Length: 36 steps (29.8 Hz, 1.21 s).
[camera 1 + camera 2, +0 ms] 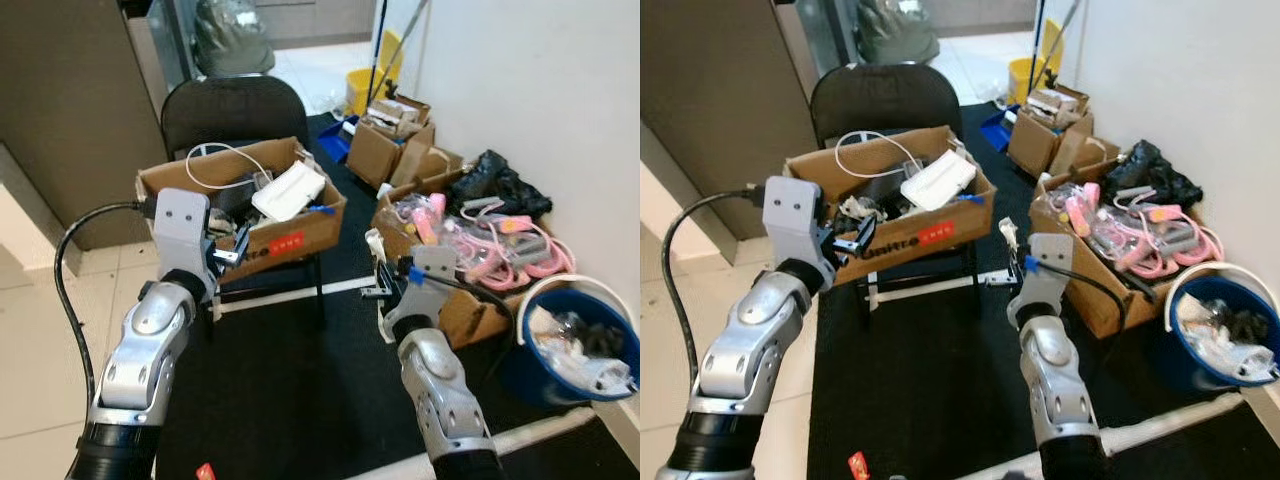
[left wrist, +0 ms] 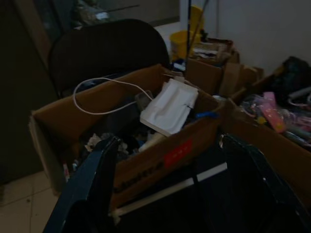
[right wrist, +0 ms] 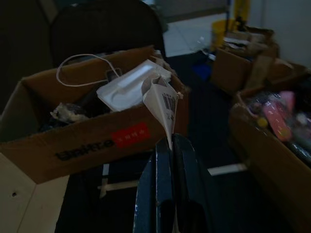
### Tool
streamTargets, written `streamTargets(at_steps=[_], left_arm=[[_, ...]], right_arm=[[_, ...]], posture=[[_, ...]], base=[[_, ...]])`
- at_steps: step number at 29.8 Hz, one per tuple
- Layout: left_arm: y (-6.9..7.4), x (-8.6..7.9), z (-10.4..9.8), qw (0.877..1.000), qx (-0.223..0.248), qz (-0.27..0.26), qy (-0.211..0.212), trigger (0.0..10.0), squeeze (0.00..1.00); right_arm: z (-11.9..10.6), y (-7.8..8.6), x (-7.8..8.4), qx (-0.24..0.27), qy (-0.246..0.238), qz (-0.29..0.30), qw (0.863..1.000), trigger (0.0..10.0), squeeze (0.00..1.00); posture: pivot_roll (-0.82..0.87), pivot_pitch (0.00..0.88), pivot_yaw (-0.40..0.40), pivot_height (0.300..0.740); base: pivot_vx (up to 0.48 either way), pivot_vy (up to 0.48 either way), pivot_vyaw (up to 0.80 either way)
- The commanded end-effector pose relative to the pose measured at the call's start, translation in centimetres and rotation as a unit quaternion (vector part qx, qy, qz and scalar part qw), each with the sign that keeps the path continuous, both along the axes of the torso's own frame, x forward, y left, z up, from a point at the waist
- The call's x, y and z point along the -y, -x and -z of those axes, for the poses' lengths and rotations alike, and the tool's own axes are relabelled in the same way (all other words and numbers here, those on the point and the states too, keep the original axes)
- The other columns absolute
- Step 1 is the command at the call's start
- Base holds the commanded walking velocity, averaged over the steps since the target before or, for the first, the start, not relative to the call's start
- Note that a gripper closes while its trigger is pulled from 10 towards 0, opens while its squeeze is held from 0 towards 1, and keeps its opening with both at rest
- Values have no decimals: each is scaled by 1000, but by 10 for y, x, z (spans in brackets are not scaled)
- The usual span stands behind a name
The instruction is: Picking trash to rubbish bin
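White paper scrap (image 3: pixel 163 104) is pinched partway along its length in the closed right gripper (image 3: pixel 170 145), near the cardboard box (image 1: pixel 290 235) on the chair. Could slip out before reaching the blue bin (image 1: pixel 530 365). Left gripper (image 2: pixel 165 155) hangs open, empty

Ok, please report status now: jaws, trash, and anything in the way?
Right gripper jaws shut on paper scrap. Left gripper jaws open, near cardboard box on chair. Blue bin on robot's right, by the wall; second box stands between.
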<state>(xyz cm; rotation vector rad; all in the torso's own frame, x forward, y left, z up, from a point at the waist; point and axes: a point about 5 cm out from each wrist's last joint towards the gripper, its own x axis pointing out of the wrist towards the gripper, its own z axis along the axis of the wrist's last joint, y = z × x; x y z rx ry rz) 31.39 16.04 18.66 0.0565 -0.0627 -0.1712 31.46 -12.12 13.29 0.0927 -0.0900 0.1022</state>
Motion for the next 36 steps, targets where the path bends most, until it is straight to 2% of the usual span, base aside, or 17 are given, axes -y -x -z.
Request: streamTargets(at_steps=[1, 5, 7, 36], left_arm=[[0, 0, 4, 1000, -10, 1, -5, 10000, 0], [0, 0, 4, 1000, -10, 1, -4, 10000, 0], [0, 0, 4, 1000, -10, 1, -4, 10000, 0], [2, 1, 4, 1000, -11, -1, -2, 10000, 0]], right_arm=[[3, 1, 0, -7, 7, -2, 1000, 10000, 0], [3, 0, -3, -6, 15, -8, 1000, 10000, 0], [4, 1, -3, -8, -2, -6, 1000, 10000, 0], [4, -1, -1, -7, 6, -2, 1000, 10000, 0]], posture=[[25, 142, 47, 740], [24, 141, 44, 740], [24, 141, 44, 740], [26, 150, 37, 740]], base=[[352, 0, 0], [350, 0, 739], [352, 0, 756], [351, 0, 0]])
